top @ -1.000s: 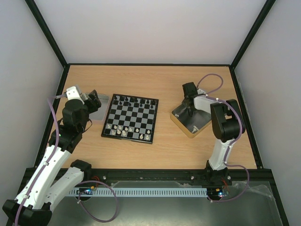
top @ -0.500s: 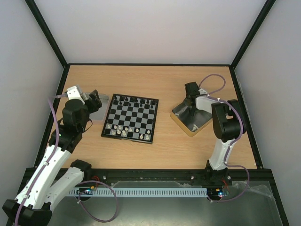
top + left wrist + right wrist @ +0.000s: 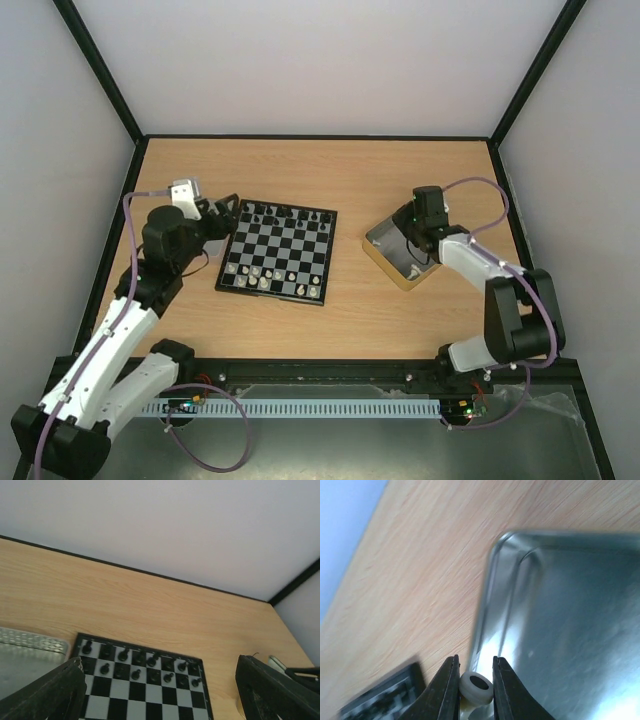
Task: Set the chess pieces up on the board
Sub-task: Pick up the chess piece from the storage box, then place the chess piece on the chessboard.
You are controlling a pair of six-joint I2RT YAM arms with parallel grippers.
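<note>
1. Board (image 3: 277, 252) lies flat on the wooden table (image 3: 330, 170), left of centre, between the two arms.
2. White pieces (image 3: 256, 272) stand in a loose group on the board's near rows, most of them toward its near left corner. The black pieces (image 3: 285, 212) fill the rows along the far edge.
3. The right pincer (image 3: 475, 670) is closed narrow on a single cream piece (image 3: 477, 685). The piece's round, ringed base faces the wrist camera, and one finger (image 3: 449, 690) presses on each side of it.
4. From above, that pincer hangs over the gold-sided tin (image 3: 388, 262), which sits to the right of the board and apart from it. The wrist view places the held piece by the tin's edge on the side facing the board, with a blurred corner of the board showing beyond.
5. The left pincer (image 3: 160, 700) is spread wide with nothing between its fingers. It hovers by the board's far left corner, and its camera looks across the black pieces.
6. A grey metal tray (image 3: 25, 652) lies just beside the board's left edge, partly under the left arm.
</note>
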